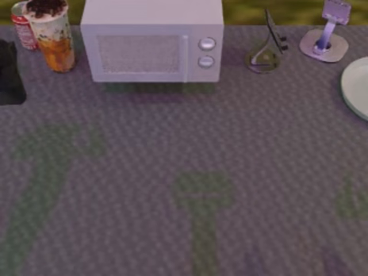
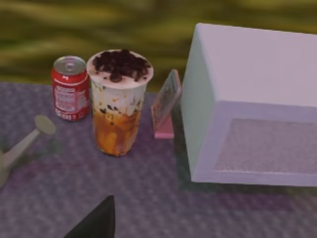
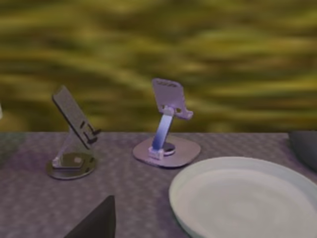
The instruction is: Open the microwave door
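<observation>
The white microwave [image 1: 152, 17] stands at the back of the table, left of centre. Its door [image 1: 138, 54] with the grey mesh window lies flush with the front, shut. Two round grey knobs [image 1: 207, 43] sit on the narrow panel to the door's right. The left wrist view shows the microwave [image 2: 257, 64] and its door [image 2: 267, 148] from a distance. My left gripper [image 2: 163, 233] is far from it; only one dark fingertip [image 2: 101, 220] shows, with nothing beside it. My right gripper [image 3: 148, 233] shows one fingertip [image 3: 101, 220] likewise. Only my left gripper appears in the top view.
A tall drink cup [image 1: 53, 37] and a red can [image 1: 23, 26] stand left of the microwave, with a pink stand [image 2: 166, 109] beside the cup. Two phone stands [image 1: 265, 52] [image 1: 325, 37] and a white plate [image 1: 357, 86] are at the right. My dark left gripper is at the left edge.
</observation>
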Motion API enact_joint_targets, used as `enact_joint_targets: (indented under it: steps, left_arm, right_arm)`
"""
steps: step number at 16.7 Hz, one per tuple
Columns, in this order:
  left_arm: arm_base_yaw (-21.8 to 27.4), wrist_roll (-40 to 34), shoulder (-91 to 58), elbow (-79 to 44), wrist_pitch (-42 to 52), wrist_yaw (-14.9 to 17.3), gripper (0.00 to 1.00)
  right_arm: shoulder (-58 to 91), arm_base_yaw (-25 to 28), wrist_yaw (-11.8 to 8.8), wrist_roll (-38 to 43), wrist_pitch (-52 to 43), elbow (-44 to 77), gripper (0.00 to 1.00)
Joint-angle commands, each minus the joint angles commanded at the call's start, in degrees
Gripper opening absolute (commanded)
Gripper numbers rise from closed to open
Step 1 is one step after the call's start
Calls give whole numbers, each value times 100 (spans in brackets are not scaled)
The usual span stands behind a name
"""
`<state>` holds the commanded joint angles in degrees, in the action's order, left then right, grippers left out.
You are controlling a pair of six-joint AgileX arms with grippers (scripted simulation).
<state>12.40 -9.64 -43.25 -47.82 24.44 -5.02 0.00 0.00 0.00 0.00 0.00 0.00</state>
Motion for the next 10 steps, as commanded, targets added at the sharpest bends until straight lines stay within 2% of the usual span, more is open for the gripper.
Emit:
enact_joint_targets:
  steps: [10]
  left_arm:
    - [1462, -1367, -5294, -5930, 2974, -708, 100]
  right_arm:
    - [0, 0, 0, 0, 0, 0, 100]
